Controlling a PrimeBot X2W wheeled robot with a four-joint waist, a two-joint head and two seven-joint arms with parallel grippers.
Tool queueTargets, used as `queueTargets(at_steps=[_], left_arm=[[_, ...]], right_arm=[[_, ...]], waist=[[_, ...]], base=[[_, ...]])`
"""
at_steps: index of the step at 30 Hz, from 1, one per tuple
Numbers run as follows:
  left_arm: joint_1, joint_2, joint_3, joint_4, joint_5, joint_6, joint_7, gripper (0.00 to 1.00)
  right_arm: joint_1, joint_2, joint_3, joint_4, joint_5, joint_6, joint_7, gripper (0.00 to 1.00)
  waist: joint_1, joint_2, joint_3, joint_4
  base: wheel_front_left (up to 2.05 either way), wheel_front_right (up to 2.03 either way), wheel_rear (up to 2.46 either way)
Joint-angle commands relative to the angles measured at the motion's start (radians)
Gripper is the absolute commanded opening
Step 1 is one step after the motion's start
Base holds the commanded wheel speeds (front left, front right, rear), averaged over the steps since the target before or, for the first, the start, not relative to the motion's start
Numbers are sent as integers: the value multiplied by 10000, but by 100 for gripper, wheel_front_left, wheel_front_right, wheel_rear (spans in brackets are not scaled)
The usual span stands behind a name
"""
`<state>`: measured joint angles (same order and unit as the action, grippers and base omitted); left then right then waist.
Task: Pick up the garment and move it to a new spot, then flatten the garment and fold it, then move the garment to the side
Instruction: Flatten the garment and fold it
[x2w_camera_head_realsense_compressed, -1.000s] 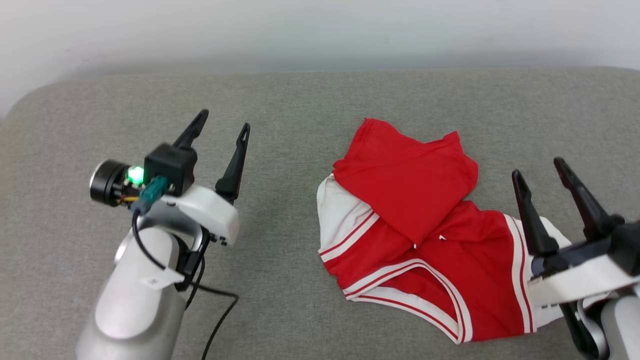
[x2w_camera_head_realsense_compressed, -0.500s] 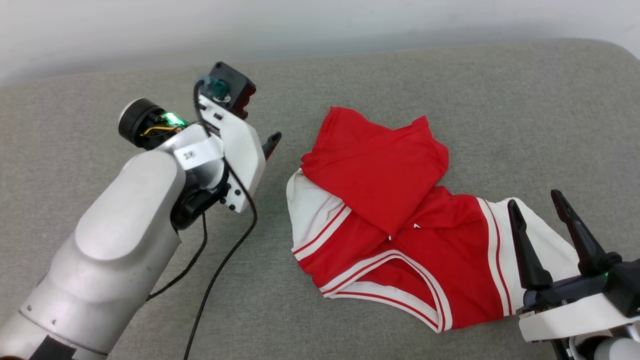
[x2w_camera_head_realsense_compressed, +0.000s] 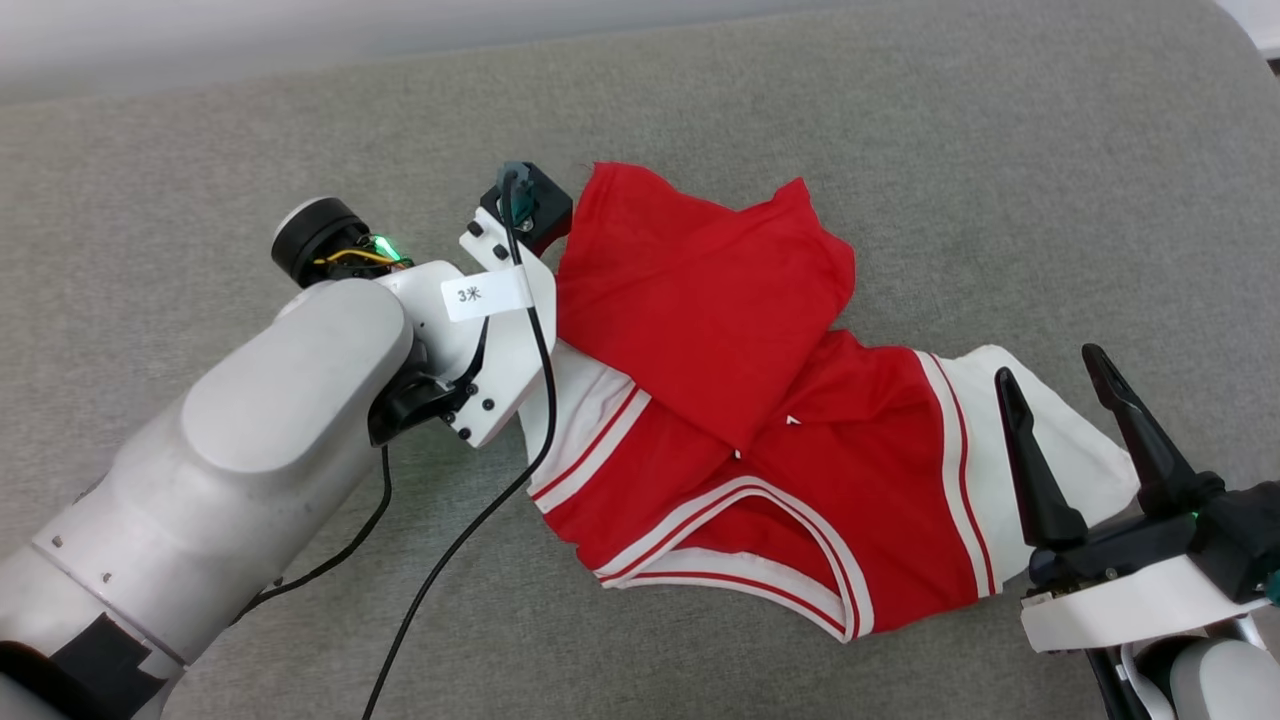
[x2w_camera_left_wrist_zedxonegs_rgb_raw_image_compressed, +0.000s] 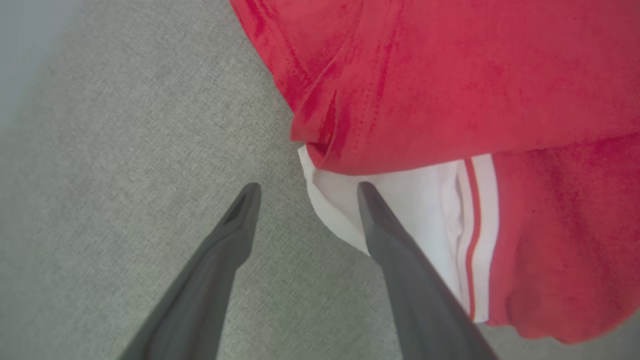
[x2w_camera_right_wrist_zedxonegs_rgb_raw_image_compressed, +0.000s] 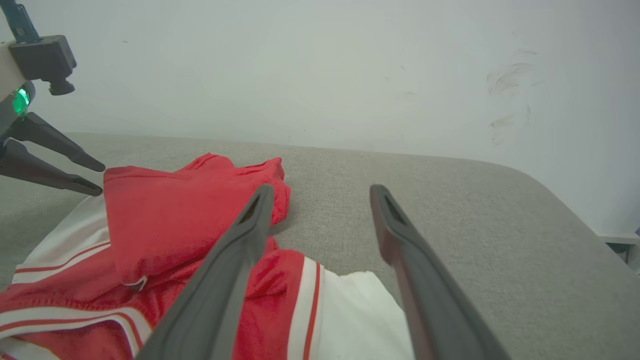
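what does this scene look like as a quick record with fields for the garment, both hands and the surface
garment: red T-shirt with white sleeves, crumpled, a red flap folded over its front
surface: grey cushion
left hand: open, fingers either side of the near sleeve edge, nothing gripped
right hand: open, over the far sleeve, nothing gripped
folding: not yet done

Silver-grey left forearm (x2w_camera_head_realsense_compressed: 250, 470), white wrist bracket (x2w_camera_head_realsense_compressed: 505, 370) with black screws, label (x2w_camera_head_realsense_compressed: 485, 295) (reads "3米"), green LED (x2w_camera_head_realsense_compressed: 383, 247), black cable (x2w_camera_head_realsense_compressed: 450, 560) at lower left; right end effector (x2w_camera_head_realsense_compressed: 1047, 362) has two long dark fingers (x2w_camera_head_realsense_compressed: 1035, 470), white mount.
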<state>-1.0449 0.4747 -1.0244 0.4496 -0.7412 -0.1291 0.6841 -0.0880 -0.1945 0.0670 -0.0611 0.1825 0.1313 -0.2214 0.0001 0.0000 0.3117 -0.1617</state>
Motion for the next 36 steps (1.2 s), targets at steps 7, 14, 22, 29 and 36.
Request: queueTargets(at_steps=[7, 14, 22, 29, 36], left_arm=[[-228, 123, -1298, 823, -360, -4, -154, 100], [-247, 227, -2225, 800, -840, -5, -730, 0], [-459, 427, -1745, 481, -919, 126, -2910, 0], [661, 1243, -946, -569, -1384, 1104, -4377, 0], [2628, 2512, -256, -2172, -2134, 2682, -5374, 0]], right_arm=[[-403, 17, 118, 318, -41, -11, -171, 100], [-391, 72, 111, 549, -104, -11, -265, 100], [-114, 63, 45, 705, -208, -9, -330, 100], [331, 133, -98, 705, -211, -9, -255, 100], [708, 180, -358, 647, -251, -11, -173, 100]], waist=[[-1, 0, 578, -328], [-1, 0, 465, -208], [-1, 0, -387, 272], [-1, 0, -1114, 810], [-1, 0, -1536, 1271]], base=[[0, 0, 0], [0, 0, 0], [0, 0, 0], [0, 0, 0], [0, 0, 0]])
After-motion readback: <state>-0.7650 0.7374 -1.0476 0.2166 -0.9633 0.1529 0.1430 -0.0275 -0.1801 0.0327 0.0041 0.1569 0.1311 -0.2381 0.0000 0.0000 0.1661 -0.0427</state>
